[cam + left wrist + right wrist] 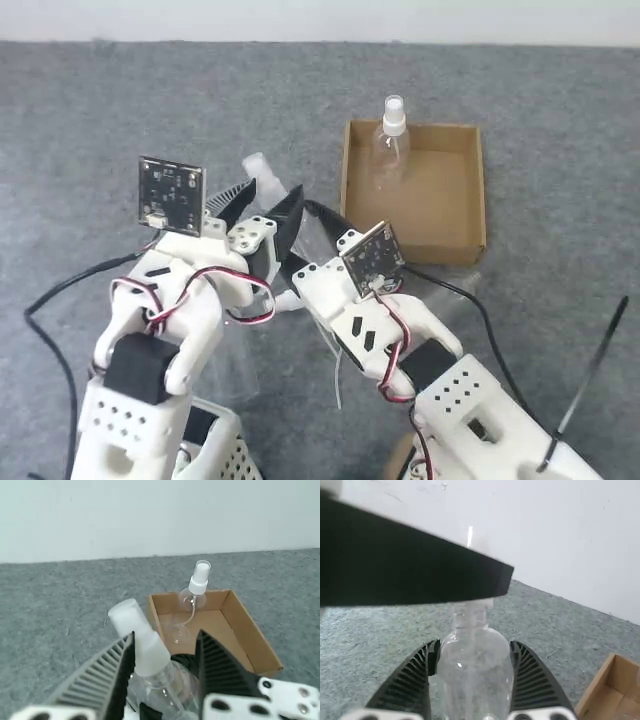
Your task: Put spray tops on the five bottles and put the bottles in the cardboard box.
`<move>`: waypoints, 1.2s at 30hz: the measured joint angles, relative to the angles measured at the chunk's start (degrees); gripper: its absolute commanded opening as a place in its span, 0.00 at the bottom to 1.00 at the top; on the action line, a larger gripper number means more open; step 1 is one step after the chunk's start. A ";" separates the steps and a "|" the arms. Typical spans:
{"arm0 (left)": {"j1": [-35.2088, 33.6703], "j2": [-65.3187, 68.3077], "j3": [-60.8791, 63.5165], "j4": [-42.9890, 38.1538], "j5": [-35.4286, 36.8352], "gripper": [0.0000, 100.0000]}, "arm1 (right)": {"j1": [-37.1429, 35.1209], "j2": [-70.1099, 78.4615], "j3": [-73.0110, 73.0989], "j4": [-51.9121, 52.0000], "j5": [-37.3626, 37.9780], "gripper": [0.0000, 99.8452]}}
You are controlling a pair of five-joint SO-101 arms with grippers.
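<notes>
Spray top (139,635) is sitting tilted between the ribbed fingers of the left gripper (166,636), which is closing narrowly on its white collar. Its nozzle is pointing up and away towards the far wall. It is being held right over the neck of the clear bottle (476,680), apparently so the top can be pressed or twisted home. I cannot tell whether it is fully seated.

To the right, the right gripper (475,646) is clasping that bottle by its rounded shoulder, one jaw on each side. It seems to be acting as a brace, keeping the bottle from turning or slipping while the other arm works on the top. In the high view the two grippers are meeting nose to nose near the middle of the grey mat (560,120). One dark finger (410,565) of the left gripper is crossing just above the bottle's neck.

Further right, the cardboard box (445,205) is lying open, near the arms but apart from them. One finished bottle (390,150) is already standing in its far left corner with its top on. By my reckoning the bottle in hand is the second of the five, and it is heading for the box once capped.
</notes>
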 measured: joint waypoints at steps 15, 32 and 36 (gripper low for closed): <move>-13.54 6.24 -11.08 -0.18 -2.81 0.13 | -0.18 0.00 1.85 0.00 0.00 0.01; -8.09 4.13 2.29 -3.16 -6.42 0.13 | 0.00 0.00 1.85 0.00 0.00 0.01; -6.86 -0.09 3.78 -3.16 -6.59 0.13 | 0.18 0.00 1.85 0.00 0.00 0.01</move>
